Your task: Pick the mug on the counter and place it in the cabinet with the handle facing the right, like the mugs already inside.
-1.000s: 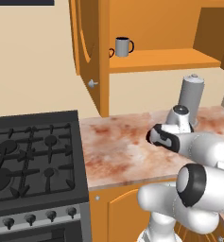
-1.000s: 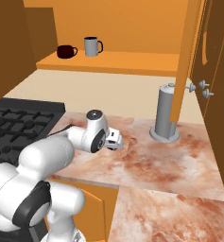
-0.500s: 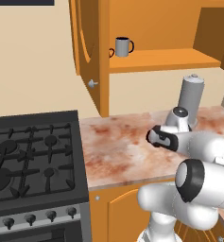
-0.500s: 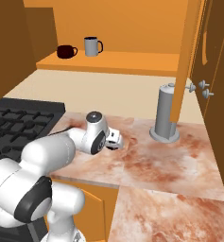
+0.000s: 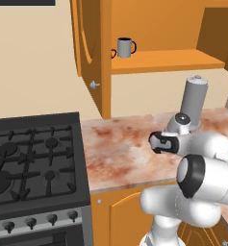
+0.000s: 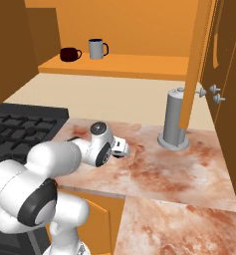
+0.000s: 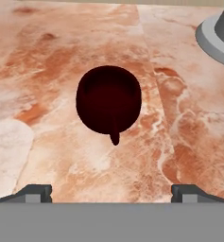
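Your white arm folds low over the mottled pinkish-brown marble-look surface (image 5: 120, 149), and in both base views it hides the thing you are after. The hand view shows it from above: a small squat dark maroon mug (image 7: 108, 99), standing upright on the surface with its mouth open toward the camera. Its loop handle (image 7: 114, 137) points toward the bottom of that view, seen edge-on as a short stub. The tool (image 7: 111, 191) hovers above the mug with its two dark fingertips (image 7: 35, 191) spread wide apart, touching nothing. At the top right, the base of a tall grey metal canister (image 7: 216, 38) is cut off. In the orange wooden wall cabinet (image 6: 114, 64), a grey cylindrical mug (image 6: 96, 49) and another dark mug (image 6: 68, 54) stand on the shelf.
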{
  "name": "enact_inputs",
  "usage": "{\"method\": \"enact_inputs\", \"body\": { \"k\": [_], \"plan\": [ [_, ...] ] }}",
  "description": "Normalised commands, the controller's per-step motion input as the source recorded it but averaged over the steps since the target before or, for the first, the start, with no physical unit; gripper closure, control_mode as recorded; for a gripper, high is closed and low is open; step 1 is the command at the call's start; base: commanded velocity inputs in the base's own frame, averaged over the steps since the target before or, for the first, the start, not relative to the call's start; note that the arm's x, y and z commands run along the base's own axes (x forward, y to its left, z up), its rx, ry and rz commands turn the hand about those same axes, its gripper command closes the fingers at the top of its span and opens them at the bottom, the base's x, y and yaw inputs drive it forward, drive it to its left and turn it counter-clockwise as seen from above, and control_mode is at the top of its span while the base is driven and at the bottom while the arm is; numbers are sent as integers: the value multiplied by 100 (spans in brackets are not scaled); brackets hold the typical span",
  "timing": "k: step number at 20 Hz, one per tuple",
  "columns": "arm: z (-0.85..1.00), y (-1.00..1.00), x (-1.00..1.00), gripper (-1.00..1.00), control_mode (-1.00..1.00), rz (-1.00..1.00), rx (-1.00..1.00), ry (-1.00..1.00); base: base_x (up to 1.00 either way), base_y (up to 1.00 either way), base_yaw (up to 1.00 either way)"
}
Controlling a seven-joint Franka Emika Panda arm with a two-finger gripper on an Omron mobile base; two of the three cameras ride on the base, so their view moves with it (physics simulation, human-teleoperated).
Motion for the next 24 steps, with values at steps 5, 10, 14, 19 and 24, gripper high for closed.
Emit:
{"method": "enact_inputs", "body": {
  "k": [5,10,14,19,24],
  "plan": [
    [-5,-4,18,-100,-100,0,0,1,0,0,0],
    [-19,-10,11,-100,-100,0,0,0,0,0,0],
    [-21,-6,15,-100,-100,0,0,-1,0,0,0],
    [-13,0,19,-100,-100,0,0,-4,0,0,0],
    [-5,0,15,-100,-100,0,0,-4,0,0,0]
  ]
}}
